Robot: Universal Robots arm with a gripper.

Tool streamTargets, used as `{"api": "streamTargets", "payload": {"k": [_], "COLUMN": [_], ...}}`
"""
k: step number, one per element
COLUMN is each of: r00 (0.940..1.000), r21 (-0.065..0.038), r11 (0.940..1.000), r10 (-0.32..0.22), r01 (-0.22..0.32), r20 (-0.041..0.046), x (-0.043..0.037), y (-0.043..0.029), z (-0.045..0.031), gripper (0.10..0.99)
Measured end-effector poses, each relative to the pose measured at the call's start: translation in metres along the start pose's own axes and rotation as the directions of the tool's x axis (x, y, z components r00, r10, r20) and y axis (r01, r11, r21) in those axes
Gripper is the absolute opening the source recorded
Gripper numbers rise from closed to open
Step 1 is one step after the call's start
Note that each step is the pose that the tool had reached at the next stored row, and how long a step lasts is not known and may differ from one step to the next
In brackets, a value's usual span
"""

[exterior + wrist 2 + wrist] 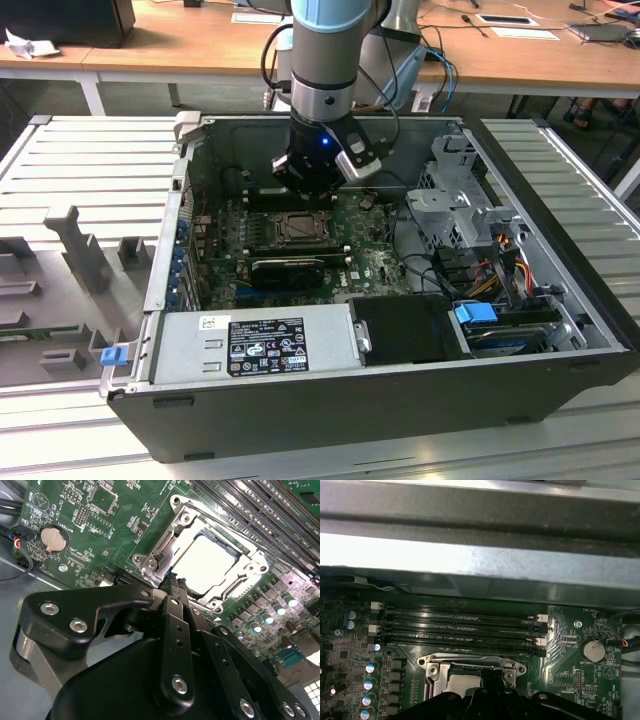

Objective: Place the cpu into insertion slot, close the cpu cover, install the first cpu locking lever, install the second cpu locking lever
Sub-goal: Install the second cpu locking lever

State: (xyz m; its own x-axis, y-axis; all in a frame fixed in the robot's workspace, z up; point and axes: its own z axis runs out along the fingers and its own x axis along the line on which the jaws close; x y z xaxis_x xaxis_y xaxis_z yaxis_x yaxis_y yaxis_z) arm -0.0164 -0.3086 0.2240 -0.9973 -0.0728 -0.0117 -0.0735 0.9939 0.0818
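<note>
The cpu (205,562) lies flat in the insertion slot (300,228) on the green board, its pale metal top showing through the window of the cpu cover (172,542). The silvery cover lies down over the chip. My gripper (174,583) hangs inside the computer case just above the board, fingers together with nothing seen between them, tips at the socket's metal edge. In the exterior view the gripper (308,190) is directly over the far side of the socket. In the first wrist view the cover (470,661) sits just beyond the black fingers (492,680).
Long black memory slots (465,625) run beside the socket. A coin battery (54,538) sits on the board. A black card (290,268), the power supply (255,340), a drive cage (450,200) and cables (500,270) crowd the case, with its metal walls (175,230) all round.
</note>
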Motion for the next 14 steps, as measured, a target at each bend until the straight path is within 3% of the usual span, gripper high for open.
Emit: {"api": "streamTargets", "payload": {"k": [14], "r00": [1.0000], "r21": [0.000], "r11": [1.0000], "r10": [0.000], "r01": [0.000], "r20": [0.0000], "x": [0.0004], "y": [-0.0052], "z": [-0.0004], "gripper": [0.106]}}
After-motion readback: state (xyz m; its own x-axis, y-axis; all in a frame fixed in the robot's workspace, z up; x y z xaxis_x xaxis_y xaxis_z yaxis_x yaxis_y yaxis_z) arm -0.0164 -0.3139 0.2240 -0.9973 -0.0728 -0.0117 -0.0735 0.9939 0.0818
